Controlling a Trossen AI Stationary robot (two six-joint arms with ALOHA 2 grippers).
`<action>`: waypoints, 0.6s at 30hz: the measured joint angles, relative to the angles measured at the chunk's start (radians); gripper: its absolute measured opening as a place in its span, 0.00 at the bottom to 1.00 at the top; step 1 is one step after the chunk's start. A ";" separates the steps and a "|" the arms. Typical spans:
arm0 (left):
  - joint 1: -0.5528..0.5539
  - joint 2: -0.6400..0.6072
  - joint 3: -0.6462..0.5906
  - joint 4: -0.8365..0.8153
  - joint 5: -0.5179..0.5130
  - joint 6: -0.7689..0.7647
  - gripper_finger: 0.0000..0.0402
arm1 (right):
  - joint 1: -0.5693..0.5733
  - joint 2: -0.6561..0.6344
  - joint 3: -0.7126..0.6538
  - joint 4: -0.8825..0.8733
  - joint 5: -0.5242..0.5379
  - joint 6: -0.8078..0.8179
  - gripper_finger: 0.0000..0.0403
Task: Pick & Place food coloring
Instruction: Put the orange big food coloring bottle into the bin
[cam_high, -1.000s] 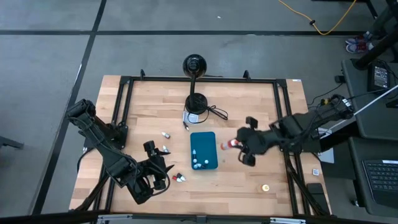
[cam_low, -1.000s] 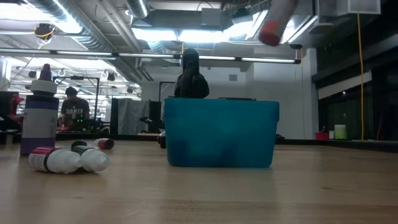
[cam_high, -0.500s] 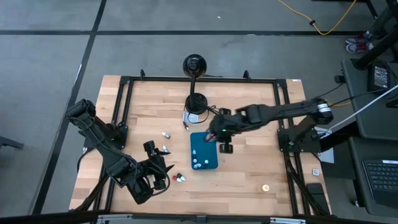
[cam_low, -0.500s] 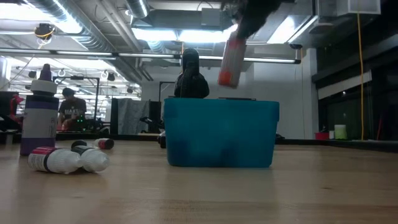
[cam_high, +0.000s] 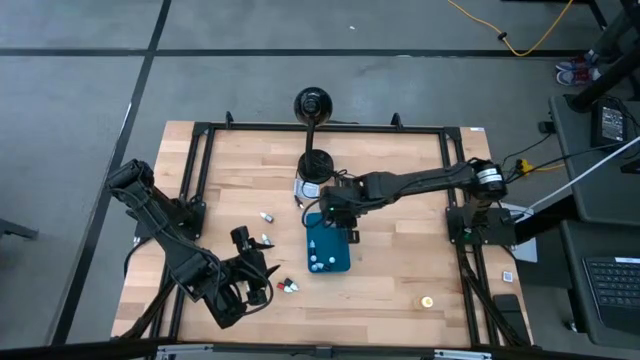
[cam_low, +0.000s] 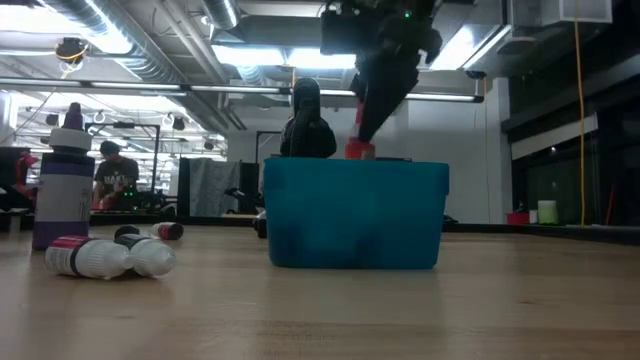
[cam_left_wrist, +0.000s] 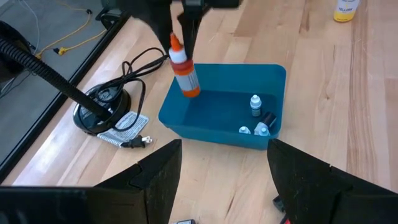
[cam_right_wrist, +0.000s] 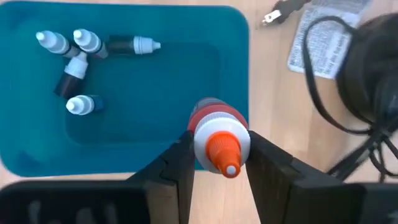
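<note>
My right gripper (cam_high: 337, 213) hangs over the far end of the teal tray (cam_high: 328, 262), shut on a food coloring bottle (cam_left_wrist: 185, 70) with a white body, an orange tip and a red-orange base. In the low view this bottle's base (cam_low: 358, 149) is level with the tray rim (cam_low: 355, 165). Several small bottles (cam_right_wrist: 76, 55) lie inside the tray at its near end. More bottles lie on their sides on the table (cam_high: 266, 216) (cam_high: 288, 286) (cam_low: 105, 257). My left gripper (cam_high: 250, 272) waits open near the table's near-left corner. My right gripper pinches the bottle's upper body just below the orange tip (cam_right_wrist: 219, 138) between its two fingers (cam_right_wrist: 181, 163), coming from above and pointing down. The bottle hangs nearly upright, tip up, slightly tilted, base (cam_left_wrist: 191, 91) over the tray's far end. Whether the base touches the tray I cannot tell.
A black stand with a round base (cam_high: 317, 165) and a cord (cam_left_wrist: 134, 68) sit just beyond the tray's far end. A taller purple-labelled bottle (cam_low: 62, 180) stands on the table. A yellow-and-white bottle stands near the right near corner. Black frame rails border the table.
My right gripper has carried the bottle from right of the tray toward the table's left, to above the tray's far end, and has come down. The bottle has turned from slanted to nearly upright, and its base has sunk to rim height.
</note>
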 joint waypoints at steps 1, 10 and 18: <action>0.000 0.000 0.000 0.000 0.000 0.000 0.57 | -0.001 0.009 0.000 0.002 -0.004 -0.009 0.30; -0.001 0.000 0.000 0.000 0.000 0.000 0.57 | -0.011 0.081 -0.002 0.009 -0.025 -0.041 0.31; -0.001 0.000 0.000 0.000 -0.002 0.002 0.57 | -0.029 0.083 -0.001 -0.001 -0.024 -0.037 0.41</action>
